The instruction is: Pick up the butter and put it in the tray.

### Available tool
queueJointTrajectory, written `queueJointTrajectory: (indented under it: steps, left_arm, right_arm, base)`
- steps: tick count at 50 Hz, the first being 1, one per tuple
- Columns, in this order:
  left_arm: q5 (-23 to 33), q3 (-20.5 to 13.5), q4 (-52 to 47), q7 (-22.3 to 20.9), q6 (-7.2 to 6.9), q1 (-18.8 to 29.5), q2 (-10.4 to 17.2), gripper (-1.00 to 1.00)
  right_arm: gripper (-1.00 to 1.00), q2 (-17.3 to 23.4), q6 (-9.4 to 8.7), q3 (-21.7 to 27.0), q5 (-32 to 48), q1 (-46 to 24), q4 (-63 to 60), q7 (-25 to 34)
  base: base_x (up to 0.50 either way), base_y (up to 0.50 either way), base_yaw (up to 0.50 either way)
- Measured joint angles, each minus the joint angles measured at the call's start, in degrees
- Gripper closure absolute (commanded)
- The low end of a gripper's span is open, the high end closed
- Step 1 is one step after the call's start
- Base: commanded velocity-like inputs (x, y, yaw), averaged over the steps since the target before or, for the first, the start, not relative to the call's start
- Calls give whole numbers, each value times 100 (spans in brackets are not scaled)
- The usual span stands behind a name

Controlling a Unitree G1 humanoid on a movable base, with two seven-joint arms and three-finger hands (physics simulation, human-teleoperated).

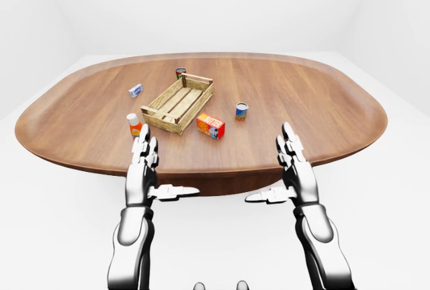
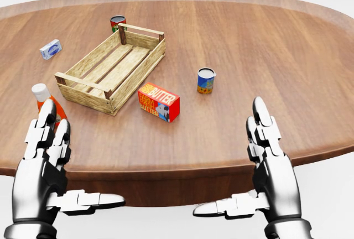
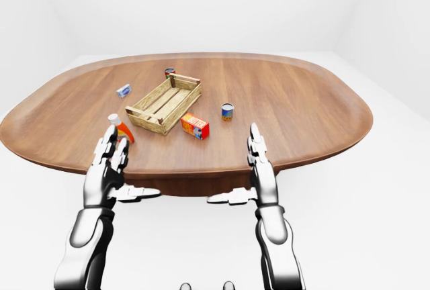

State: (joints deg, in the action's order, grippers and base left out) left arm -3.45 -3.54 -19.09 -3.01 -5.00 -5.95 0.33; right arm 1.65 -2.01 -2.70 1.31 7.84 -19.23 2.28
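Both my hands, left hand [image 2: 43, 159] and right hand [image 2: 271, 164], hover with fingers spread; the butter box [image 2: 159, 102] lies beside the wooden tray [image 2: 83, 84] on the surface [image 2: 265, 45].

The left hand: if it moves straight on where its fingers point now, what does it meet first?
Most likely the orange sauce bottle. In the head view the left hand is open and its fingertips already overlap the bottle's lower part. Depth is unclear, so it may pass just above or beside it.
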Motion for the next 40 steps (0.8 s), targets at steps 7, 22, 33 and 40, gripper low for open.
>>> queueJointTrajectory:
  steps: [7,22,33,40]
  left_arm:
    - [-75,-59,-598,-109,0,-258,3,-100]
    - [-202,-197,-1572,-343,0,-717,-33,-100]
    - [-251,-268,-1776,-415,0,-800,-49,-100]
    - [-260,-269,-1782,-426,0,-795,-71,-100]
  right_arm:
    - [-100,-30,-213,-160,193,340,-681,-40]
    - [-100,5,-299,-643,583,1085,-2049,-209]
    - [-100,115,-299,-899,852,1395,-2561,-346]
    - [-100,158,-299,-929,975,1489,-2718,-382]
  base:
    - [0,0,0]
    - [0,0,0]
    - [0,4,0]
    - [0,50,0]
